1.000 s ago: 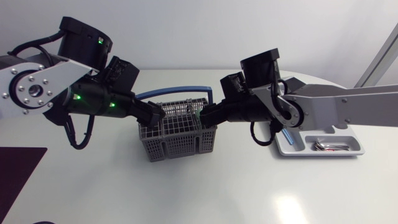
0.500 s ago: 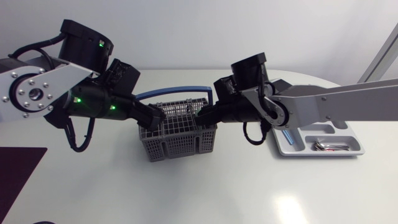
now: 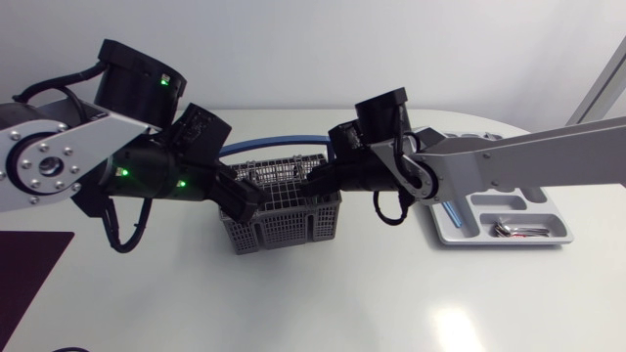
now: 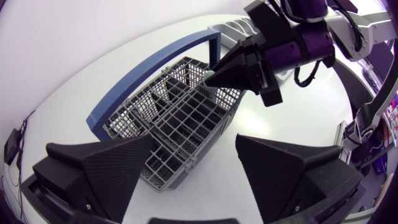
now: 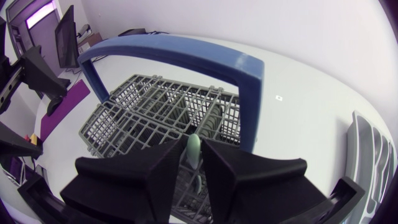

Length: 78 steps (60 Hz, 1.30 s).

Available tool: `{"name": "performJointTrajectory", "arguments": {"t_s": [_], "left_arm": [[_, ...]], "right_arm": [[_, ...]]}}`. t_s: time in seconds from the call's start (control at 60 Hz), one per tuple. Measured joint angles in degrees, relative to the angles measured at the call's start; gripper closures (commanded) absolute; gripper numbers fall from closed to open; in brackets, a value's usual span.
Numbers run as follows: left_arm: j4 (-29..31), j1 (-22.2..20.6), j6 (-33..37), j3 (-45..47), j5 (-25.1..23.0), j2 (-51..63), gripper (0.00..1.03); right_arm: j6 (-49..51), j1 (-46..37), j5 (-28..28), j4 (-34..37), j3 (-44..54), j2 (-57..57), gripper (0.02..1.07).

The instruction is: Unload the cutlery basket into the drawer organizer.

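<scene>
Jaws of my right gripper [image 5: 194, 144] pinch a green handle [image 5: 194, 153] in the basket [image 3: 284, 221], while my left gripper [image 4: 194, 143] gapes at its nine o'clock.

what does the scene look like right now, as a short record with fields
basket: grey wire basket with a blue handle, on the table between both arms
left pincer: left pincer open, at the basket's left end, holding nothing
right pincer: right pincer over the basket's right end, shut on a green handle sticking up from it
organizer: light tray to the basket's right, apart from it
organizer contents: silver cutlery in one compartment
</scene>
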<state>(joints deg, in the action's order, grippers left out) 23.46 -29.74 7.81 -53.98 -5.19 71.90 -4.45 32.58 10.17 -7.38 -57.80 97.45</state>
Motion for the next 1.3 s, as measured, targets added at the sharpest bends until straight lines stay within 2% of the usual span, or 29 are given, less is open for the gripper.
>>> {"name": "performJointTrajectory", "arguments": {"t_s": [0.15,0.567,1.133,1.3], "left_arm": [[0.0,-0.09,1.11,0.0,-0.39,-1.09,0.1],[0.02,-0.2,2.54,1.36,-0.39,-1.16,0.1],[0.0,-2.25,2.58,2.3,-0.39,-1.16,0.1],[0.0,-2.62,2.58,2.3,-0.39,-1.16,0.1]], "right_arm": [[0.24,0.0,0.02,-0.24,-0.72,0.61,1.0],[1.07,0.07,0.55,-0.79,0.48,-3.17,1.01],[0.28,2.14,3.56,-1.81,6.19,-20.68,1.01],[0.13,1.97,3.67,0.9,7.32,-27.23,1.01]]}}
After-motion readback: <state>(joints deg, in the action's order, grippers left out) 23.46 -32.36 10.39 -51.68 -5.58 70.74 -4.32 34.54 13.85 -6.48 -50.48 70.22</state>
